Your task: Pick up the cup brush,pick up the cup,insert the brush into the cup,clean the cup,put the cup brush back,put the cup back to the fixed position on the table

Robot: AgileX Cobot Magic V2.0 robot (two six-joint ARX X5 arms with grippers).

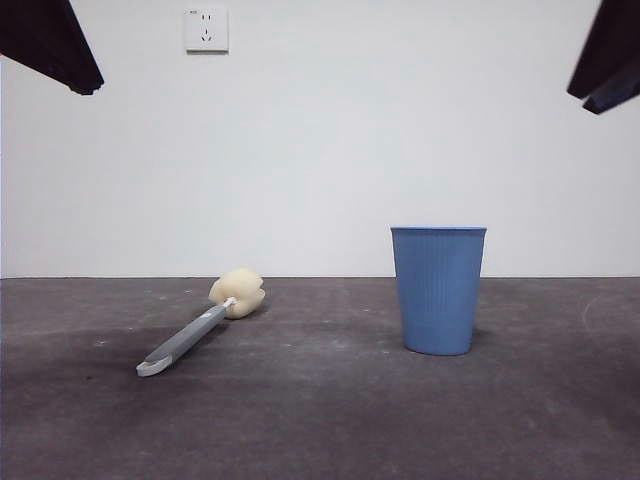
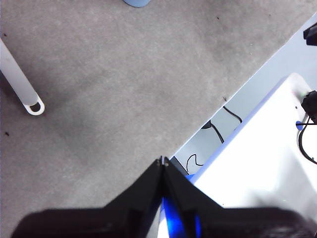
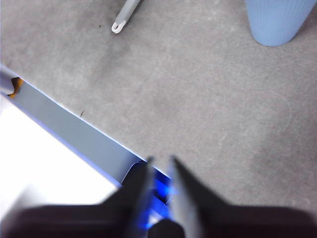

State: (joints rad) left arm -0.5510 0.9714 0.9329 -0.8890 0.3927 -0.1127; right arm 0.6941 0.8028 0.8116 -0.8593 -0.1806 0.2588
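The cup brush point(image 1: 200, 328) lies on the table point(image 1: 320, 420) at the left, its cream sponge head point(image 1: 238, 293) to the rear and its grey handle pointing forward. The blue ribbed cup point(image 1: 438, 289) stands upright right of centre. My left gripper point(image 2: 162, 161) is shut and empty, high over the table's front edge; the brush handle's end point(image 2: 33, 106) shows in its view. My right gripper point(image 3: 160, 162) is slightly open and empty, also high near the front edge; its view shows the cup point(image 3: 275, 21) and the handle's tip point(image 3: 117, 27). Both arms wait, apart from both things.
A white wall with a socket point(image 1: 206, 29) stands behind the table. Black arm tips show at the top corners point(image 1: 50, 45) point(image 1: 608, 60). Beyond the table's front edge lie a white surface point(image 2: 257, 163) and cables point(image 2: 230, 113).
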